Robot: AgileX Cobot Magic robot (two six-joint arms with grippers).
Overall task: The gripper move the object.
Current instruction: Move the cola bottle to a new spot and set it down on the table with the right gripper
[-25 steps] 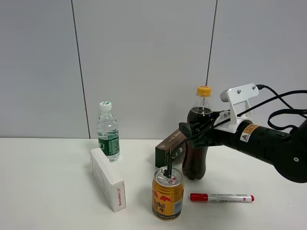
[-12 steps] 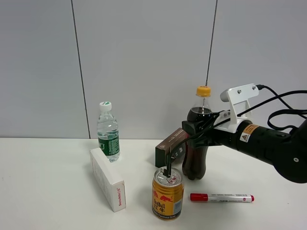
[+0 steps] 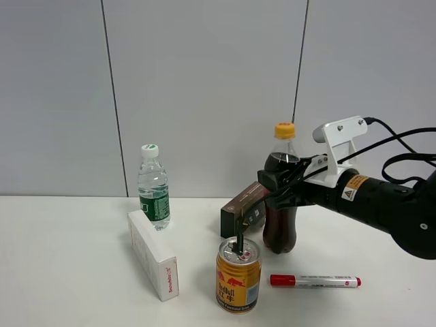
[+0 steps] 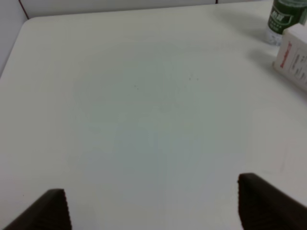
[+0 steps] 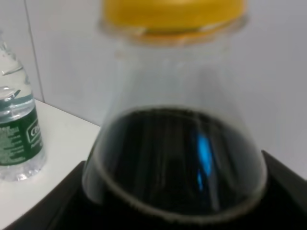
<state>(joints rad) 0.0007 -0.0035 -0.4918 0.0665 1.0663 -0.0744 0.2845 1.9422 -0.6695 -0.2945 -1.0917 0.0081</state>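
The cola bottle (image 3: 281,228) with dark cola and an orange-yellow cap stands about upright right of centre on the white table (image 3: 75,279). My right gripper (image 3: 277,187) reaches in from the right and is shut on the bottle at its upper body. The right wrist view shows the bottle (image 5: 177,158) close up, with a dark finger on each side (image 5: 53,206). My left gripper (image 4: 153,206) shows only in the left wrist view. Its two dark fingertips (image 4: 53,211) are far apart over bare table, holding nothing.
A gold Red Bull can (image 3: 238,278) stands just in front of the cola bottle. A red-capped marker (image 3: 315,281) lies to its right, and a brown box (image 3: 240,208) sits behind it. A white carton (image 3: 153,255) and a green-labelled water bottle (image 3: 153,187) stand on the left.
The cola bottle's cap has shifted slightly left and the bottle stands straighter in the right gripper. Nothing else has moved.
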